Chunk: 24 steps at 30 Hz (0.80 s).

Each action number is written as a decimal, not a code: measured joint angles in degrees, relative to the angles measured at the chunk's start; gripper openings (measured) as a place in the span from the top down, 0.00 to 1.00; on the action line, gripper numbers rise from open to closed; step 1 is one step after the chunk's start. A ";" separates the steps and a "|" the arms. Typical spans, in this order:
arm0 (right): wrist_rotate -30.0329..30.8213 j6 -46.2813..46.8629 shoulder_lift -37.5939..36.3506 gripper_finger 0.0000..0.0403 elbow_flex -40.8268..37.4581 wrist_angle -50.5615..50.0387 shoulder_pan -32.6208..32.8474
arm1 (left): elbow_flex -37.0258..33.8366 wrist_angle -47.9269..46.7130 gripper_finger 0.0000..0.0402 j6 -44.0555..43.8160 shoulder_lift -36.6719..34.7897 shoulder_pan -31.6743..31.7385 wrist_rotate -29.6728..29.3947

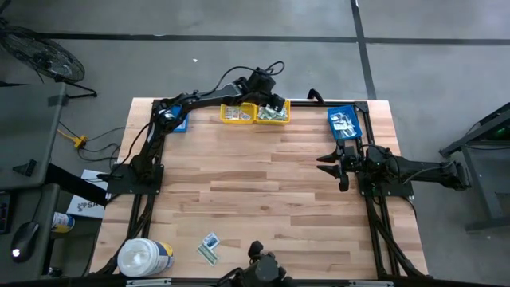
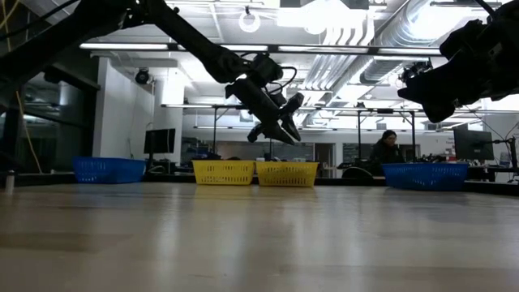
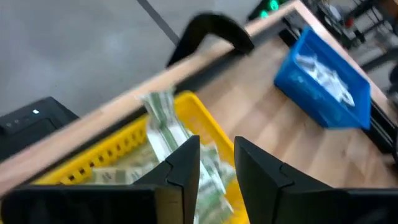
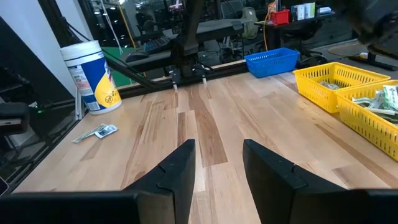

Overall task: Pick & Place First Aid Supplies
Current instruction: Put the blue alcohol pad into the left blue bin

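**Pale Plank Worktop, Mesh Bins Along the Far Edge**

Butcher-block planks in blond and honey tones make up the worktop (image 1: 263, 191), framed by dark metal rails over a grey concrete floor. Along its far edge stand two yellow bins (image 1: 255, 113) with perforated, lattice-like plastic walls, set side by side and touching. Crumpled green-and-white paper packets (image 3: 165, 124) fill the one under the left tool (image 1: 275, 104), which hangs above it in the air with its flat, dark, angular fingers (image 3: 183, 165) parted by a narrow gap and nothing between them. One long strip stands up against the bin wall.

A blue bin (image 1: 344, 123) of the same mesh plastic sits near the far right corner, holding small white packets (image 1: 343, 122). The right tool (image 1: 333, 165) waits just in front of it, its fingers apart and empty. Another blue bin (image 1: 177, 124) lies at the far left, partly under the left arm.

On the near side, two flat packets (image 1: 209, 246) lie loose on the wood beside a big round white tub (image 1: 143, 257) with a blue-and-yellow label.
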 joint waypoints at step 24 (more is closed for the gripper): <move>0.02 0.00 0.02 0.68 -0.02 0.03 -0.01 | -0.02 -52.48 0.75 27.00 -17.38 -13.95 -4.34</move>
